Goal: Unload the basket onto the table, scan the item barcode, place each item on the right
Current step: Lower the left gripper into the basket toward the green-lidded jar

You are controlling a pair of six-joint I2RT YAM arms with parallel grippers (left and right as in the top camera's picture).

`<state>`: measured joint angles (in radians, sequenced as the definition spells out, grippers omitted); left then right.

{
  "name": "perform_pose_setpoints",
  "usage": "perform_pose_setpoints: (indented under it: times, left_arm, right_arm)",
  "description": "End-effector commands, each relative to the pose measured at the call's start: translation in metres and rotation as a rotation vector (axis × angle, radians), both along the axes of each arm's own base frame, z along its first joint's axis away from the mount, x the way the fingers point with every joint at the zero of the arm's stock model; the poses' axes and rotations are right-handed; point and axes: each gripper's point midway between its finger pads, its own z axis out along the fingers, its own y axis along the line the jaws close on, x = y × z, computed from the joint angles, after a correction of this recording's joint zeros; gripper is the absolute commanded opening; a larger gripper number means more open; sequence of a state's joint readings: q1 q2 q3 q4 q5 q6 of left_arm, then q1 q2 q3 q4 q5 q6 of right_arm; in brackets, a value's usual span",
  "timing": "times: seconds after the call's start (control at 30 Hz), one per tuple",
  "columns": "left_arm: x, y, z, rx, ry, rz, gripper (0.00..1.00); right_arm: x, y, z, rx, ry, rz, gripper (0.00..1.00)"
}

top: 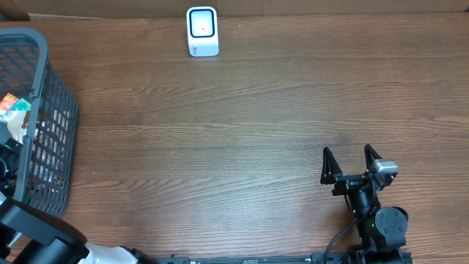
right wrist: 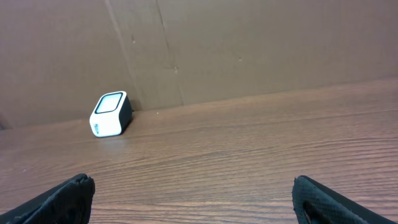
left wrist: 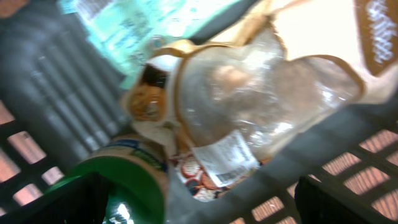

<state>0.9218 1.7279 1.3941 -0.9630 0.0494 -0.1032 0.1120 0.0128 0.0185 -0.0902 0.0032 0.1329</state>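
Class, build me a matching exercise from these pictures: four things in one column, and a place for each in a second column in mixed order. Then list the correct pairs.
Things
1. scanner
2. basket
3. right end effector
4. clear packet

Places
A. lying inside the basket, among other packaged goods
B. near right part of the table, open, holding nothing
C. far edge of the table, standing alone
D. left edge of the table

Pairs: 1-C, 2-D, 3-B, 4-A

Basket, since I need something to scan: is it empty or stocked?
Stocked: a clear packet with a barcode label and a teal package lie inside the basket.
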Motion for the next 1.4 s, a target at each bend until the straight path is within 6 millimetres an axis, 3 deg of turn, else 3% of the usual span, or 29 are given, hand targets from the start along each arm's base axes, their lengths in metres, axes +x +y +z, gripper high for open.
perform_pose_setpoints:
  times: [0.0, 0.37, 0.5, 0.57, 0.7, 0.8, 0.9, 1.17, 1.37]
  left_arm:
    - [0.016, -0.017, -0.006, -0.057, -0.044, -0.082, 1.00]
    - [0.050, -0.039, 0.002, -0.056, -0.115, -0.266, 0.99]
    - [0.055, -0.034, 0.021, -0.042, -0.134, -0.247, 1.00]
    - [0.055, -0.026, 0.041, -0.016, -0.127, -0.217, 1.00]
    - [0.038, -0.010, 0.066, 0.044, -0.055, -0.052, 1.00]
    - [0.015, -0.002, 0.071, 0.084, 0.043, 0.067, 1.00]
    - [-0.003, 0.002, 0.065, 0.108, 0.123, 0.141, 1.00]
    - [-0.023, 0.006, 0.038, 0.070, 0.160, 0.204, 1.00]
    - [-0.050, 0.017, 0.024, 0.066, 0.202, 0.263, 1.00]
  right_arm:
    - [0.000, 0.000, -0.001, -0.003, -0.006, 0.003, 1.00]
    - [0.000, 0.000, -0.001, -0.003, -0.006, 0.003, 1.00]
    - [0.000, 0.000, -0.001, -0.003, -0.006, 0.003, 1.00]
    - [0.000, 0.000, -0.001, -0.003, -0.006, 0.003, 1.00]
    - [0.000, 0.000, -0.001, -0.003, -0.006, 0.003, 1.00]
    - [0.000, 0.000, -0.001, -0.003, -0.006, 0.003, 1.00]
    - [0.000, 0.000, -0.001, -0.003, -0.006, 0.003, 1.00]
    - [0.000, 0.000, -0.001, -0.003, -0.006, 0.003, 1.00]
    - [0.000, 0.000, -0.001, -0.003, -0.006, 0.003, 1.00]
